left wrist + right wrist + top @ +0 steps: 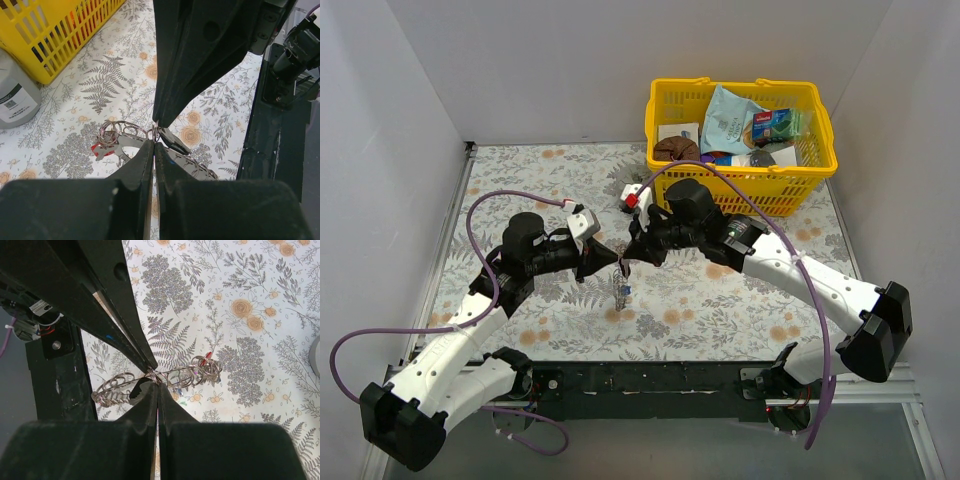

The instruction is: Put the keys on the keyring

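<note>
Both arms meet tip to tip over mid-tabletop, keyring held between them.
Left fingers [604, 262] are pressed together, nipping the keyring [621, 288] wire at their tips. Right fingers [631, 256] are clamped tight on the same loop from the opposite side. The keyring hangs below the two tips over the floral tabletop [720, 310], keys bunched, with one red tag [98, 149] among them. Can't tell if the lowest key touches the surface. In the wrist views, coils and keys spread to both sides of the pinch. Yellow basket [750, 195] of packets at back right, well apart, with a grey container [15, 97] just beside it.
</note>
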Available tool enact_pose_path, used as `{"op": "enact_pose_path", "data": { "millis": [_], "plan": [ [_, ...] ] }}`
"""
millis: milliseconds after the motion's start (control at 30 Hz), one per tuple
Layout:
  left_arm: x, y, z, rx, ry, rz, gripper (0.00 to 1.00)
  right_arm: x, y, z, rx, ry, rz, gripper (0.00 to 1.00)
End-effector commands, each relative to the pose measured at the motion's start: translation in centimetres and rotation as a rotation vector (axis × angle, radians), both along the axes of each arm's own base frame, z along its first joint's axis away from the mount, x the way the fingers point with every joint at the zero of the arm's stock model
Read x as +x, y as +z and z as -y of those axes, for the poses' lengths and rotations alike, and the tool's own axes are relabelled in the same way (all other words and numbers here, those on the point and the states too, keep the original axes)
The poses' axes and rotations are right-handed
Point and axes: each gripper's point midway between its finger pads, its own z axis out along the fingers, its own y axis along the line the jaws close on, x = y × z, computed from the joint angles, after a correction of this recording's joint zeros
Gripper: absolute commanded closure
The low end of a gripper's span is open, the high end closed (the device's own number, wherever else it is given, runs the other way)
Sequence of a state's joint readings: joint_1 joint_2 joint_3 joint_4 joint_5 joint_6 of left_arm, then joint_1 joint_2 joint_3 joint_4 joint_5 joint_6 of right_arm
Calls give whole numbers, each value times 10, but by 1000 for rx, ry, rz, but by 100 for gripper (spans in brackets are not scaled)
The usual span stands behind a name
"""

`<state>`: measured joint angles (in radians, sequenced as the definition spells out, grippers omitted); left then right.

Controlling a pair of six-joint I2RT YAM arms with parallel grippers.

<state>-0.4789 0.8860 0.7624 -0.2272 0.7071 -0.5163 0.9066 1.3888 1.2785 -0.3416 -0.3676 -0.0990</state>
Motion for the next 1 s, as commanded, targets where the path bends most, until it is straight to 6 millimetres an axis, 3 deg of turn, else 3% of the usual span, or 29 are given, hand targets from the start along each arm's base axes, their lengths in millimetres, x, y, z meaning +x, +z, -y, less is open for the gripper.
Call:
{"op": "enact_pose_path", "data": {
  "millis": [0, 400, 500, 767, 867, 900, 967],
  "plan": [
    [-12, 33, 3, -55, -70, 108, 100, 15, 22, -1, 70, -54, 44, 99],
    [-16, 41, 1, -82, -71, 157, 100, 13, 12, 8, 76, -48, 9, 99],
    [-16, 43, 2, -94, -72, 167, 100, 4, 15, 6, 97, 13, 8, 99],
    [-16, 46, 2, -103, -68, 177, 100, 4, 19, 12, 117, -10, 45, 99],
    [-16, 46, 2, -103, -69, 178, 100, 8, 21, 18, 114, -41, 63, 83],
    [-16, 46, 1, -104, -67, 181, 100, 8, 25, 21, 122, -47, 75, 67],
    [-17, 46, 1, -105, -70, 183, 100, 11, 30, 24, 136, -60, 99, 52]
  ]
}}
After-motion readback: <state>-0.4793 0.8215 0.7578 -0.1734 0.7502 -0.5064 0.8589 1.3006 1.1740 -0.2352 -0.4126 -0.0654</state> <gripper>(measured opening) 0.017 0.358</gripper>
